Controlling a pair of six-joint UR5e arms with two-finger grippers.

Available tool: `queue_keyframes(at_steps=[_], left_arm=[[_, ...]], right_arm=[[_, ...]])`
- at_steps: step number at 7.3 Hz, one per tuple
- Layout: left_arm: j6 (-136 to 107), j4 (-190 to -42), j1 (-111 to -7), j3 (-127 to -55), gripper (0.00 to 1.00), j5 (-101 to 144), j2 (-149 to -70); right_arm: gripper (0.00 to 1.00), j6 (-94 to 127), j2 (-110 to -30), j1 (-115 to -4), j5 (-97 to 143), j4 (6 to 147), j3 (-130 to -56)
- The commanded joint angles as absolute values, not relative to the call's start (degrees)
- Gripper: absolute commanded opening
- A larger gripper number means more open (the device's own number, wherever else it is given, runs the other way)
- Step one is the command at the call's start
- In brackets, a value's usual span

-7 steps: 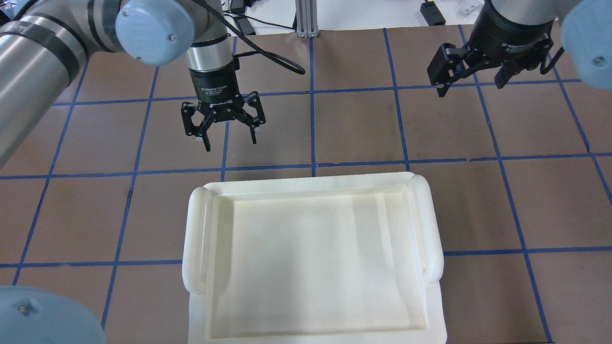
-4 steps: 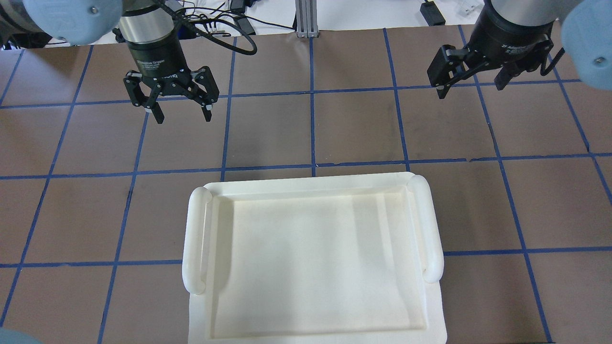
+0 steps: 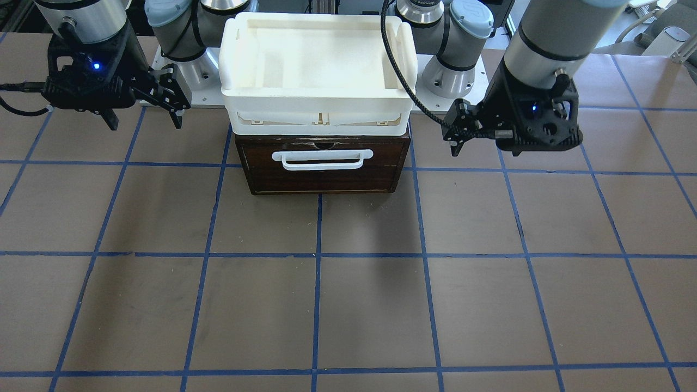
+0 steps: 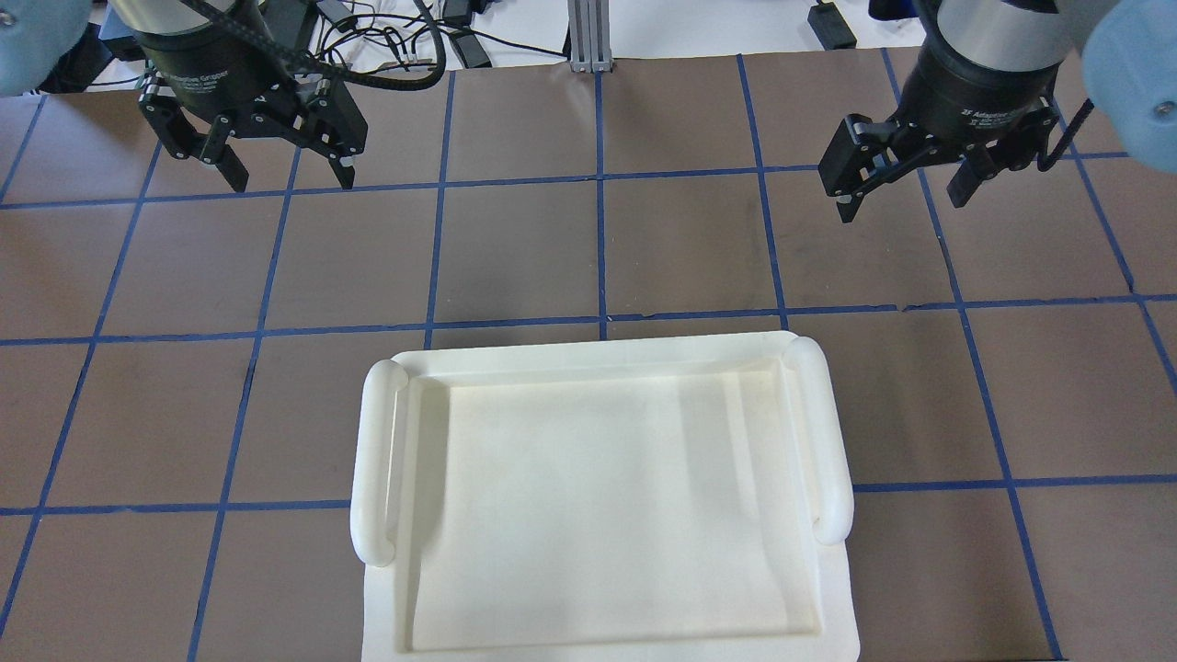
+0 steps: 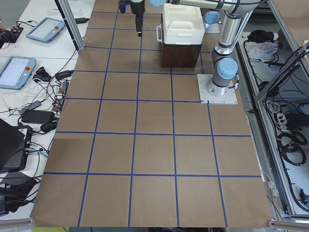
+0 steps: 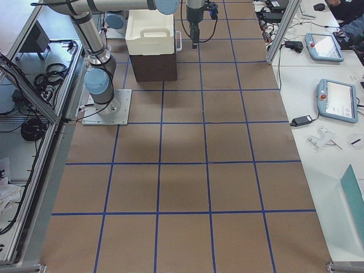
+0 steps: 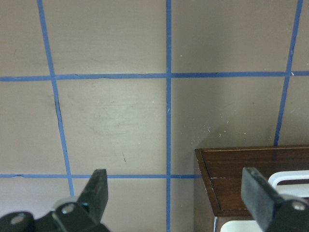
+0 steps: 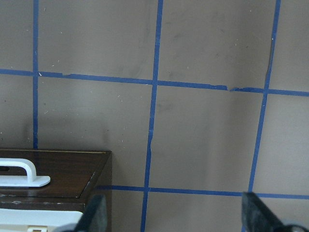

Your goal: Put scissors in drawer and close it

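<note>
The scissors show in no view. The dark brown drawer [image 3: 321, 174] with its white bar handle [image 3: 321, 158] sits shut under a white tub [image 3: 318, 65]. My left gripper [image 4: 280, 170] is open and empty, high over the table to the drawer's left. In the left wrist view, the left gripper [image 7: 176, 191] has the drawer's corner [image 7: 251, 176] below it. My right gripper [image 4: 906, 193] is open and empty, out to the drawer's right. The right wrist view shows the drawer [image 8: 72, 176] and its handle [image 8: 19, 174] at lower left.
The white tub [image 4: 598, 354] with two rounded side handles covers the top of the drawer cabinet. Brown table squares with blue tape lines [image 3: 318, 253] lie in front. Cables and tablets [image 5: 46, 29] sit on side benches off the table.
My left gripper has swung away to the left and toward the table's far edge, staying open. My right gripper has shifted only slightly. The tub has not moved.
</note>
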State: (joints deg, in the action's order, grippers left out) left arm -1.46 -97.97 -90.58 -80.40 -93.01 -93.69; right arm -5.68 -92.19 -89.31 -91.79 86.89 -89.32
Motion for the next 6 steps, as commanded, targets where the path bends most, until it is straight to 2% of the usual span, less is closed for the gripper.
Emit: queue_keyframes(at_steps=[1,6], left_arm=[[-2.1,-95.1,-90.6,-86.6,1.0,-93.5,-88.4],[-0.5,-88.9,-90.5,-88.5,1.0,-93.3,-88.8]], right_arm=[[1.0,-5.7,-92.3,-89.5,-91.8,86.5,-90.1],[1.0,-5.7,-92.4,-89.5,-91.8,86.6,-90.2]])
